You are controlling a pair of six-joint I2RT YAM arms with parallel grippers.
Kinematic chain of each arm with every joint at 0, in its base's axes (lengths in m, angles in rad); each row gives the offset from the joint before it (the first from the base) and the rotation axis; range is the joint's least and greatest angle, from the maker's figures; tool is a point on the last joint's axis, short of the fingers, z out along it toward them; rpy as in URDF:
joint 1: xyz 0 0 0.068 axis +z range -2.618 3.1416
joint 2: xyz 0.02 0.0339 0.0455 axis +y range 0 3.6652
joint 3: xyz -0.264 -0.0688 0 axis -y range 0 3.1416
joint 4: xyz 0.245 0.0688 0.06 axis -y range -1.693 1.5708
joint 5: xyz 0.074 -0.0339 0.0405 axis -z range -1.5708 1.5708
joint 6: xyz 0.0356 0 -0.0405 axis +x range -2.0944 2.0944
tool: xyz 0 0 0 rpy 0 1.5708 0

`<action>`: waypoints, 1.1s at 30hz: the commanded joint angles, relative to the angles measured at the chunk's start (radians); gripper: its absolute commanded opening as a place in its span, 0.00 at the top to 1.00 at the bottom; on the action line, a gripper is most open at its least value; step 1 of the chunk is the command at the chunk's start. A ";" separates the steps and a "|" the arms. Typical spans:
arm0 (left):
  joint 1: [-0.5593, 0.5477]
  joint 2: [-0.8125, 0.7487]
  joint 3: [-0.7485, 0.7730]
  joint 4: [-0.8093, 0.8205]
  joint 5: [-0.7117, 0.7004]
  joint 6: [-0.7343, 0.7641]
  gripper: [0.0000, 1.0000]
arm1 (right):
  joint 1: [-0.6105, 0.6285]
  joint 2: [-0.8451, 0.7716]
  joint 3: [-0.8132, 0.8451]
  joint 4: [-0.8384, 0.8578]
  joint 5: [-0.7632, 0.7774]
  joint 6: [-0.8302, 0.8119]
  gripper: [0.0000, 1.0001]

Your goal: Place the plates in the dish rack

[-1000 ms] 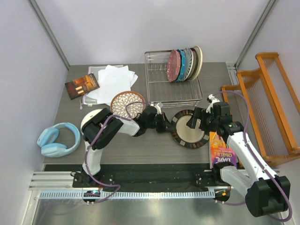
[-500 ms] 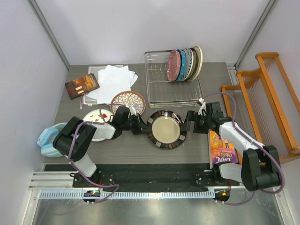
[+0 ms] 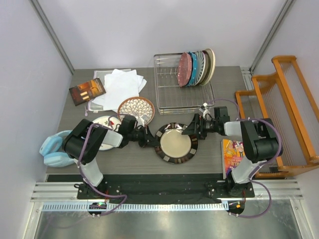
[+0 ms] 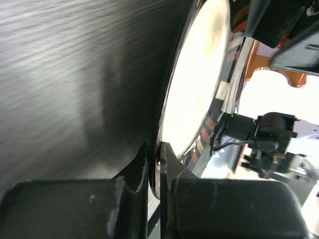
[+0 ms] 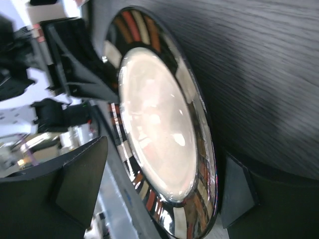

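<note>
Left hand (image 4: 152,155) pinches dark-rimmed plate (image 3: 175,143); right hand (image 3: 191,130) spread astride its rim.

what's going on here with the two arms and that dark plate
The left gripper is clamped on the left rim of the dark-rimmed plate, low over the table in front of the dish rack. The right gripper is open, its fingers straddling the plate's opposite rim without gripping it. Several racked plates stand at the rack's right end. The petal-pattern plate and strawberry plate lie on the table.
</note>
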 commanded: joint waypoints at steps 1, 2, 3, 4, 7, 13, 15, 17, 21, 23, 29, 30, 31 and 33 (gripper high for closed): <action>-0.024 0.084 0.026 0.000 0.055 0.087 1.00 | 0.029 0.147 -0.022 -0.052 -0.002 -0.044 0.14; -0.024 0.092 0.032 0.002 0.052 0.086 1.00 | 0.029 0.146 -0.027 -0.058 -0.003 -0.055 0.14; -0.024 0.097 0.032 0.003 0.050 0.086 1.00 | 0.030 0.142 -0.028 -0.067 -0.008 -0.062 0.15; -0.024 0.101 0.030 0.011 0.042 0.087 1.00 | 0.032 0.135 -0.027 -0.073 -0.015 -0.065 0.17; -0.024 0.106 0.036 0.007 0.027 0.115 1.00 | 0.052 0.135 -0.011 -0.105 -0.012 -0.105 0.25; -0.024 0.077 0.047 -0.013 -0.016 0.143 1.00 | 0.129 0.098 0.028 -0.253 0.057 -0.197 0.48; -0.024 0.066 0.053 -0.029 -0.022 0.153 0.99 | 0.135 0.069 0.024 -0.265 0.067 -0.205 0.62; -0.024 0.062 0.061 -0.046 -0.028 0.176 0.97 | 0.136 0.046 0.024 -0.274 0.067 -0.216 0.72; -0.024 0.049 0.102 -0.131 -0.047 0.238 0.67 | 0.138 -0.009 0.021 -0.294 0.060 -0.228 0.98; -0.024 0.026 0.122 -0.162 -0.071 0.290 0.48 | 0.138 -0.048 0.027 -0.318 0.048 -0.252 0.99; 0.032 -0.179 0.237 -0.421 -0.148 0.491 0.31 | 0.139 -0.235 0.111 -0.551 0.003 -0.332 0.99; 0.065 -0.216 0.259 -0.513 -0.160 0.556 0.29 | 0.139 -0.276 0.133 -0.629 0.005 -0.386 0.99; 0.087 -0.274 0.283 -0.559 -0.192 0.580 0.28 | 0.136 -0.302 0.177 -0.659 0.006 -0.385 0.99; 0.151 -0.319 0.378 -0.706 -0.238 0.662 0.23 | 0.142 -0.331 0.238 -0.690 0.003 -0.360 0.98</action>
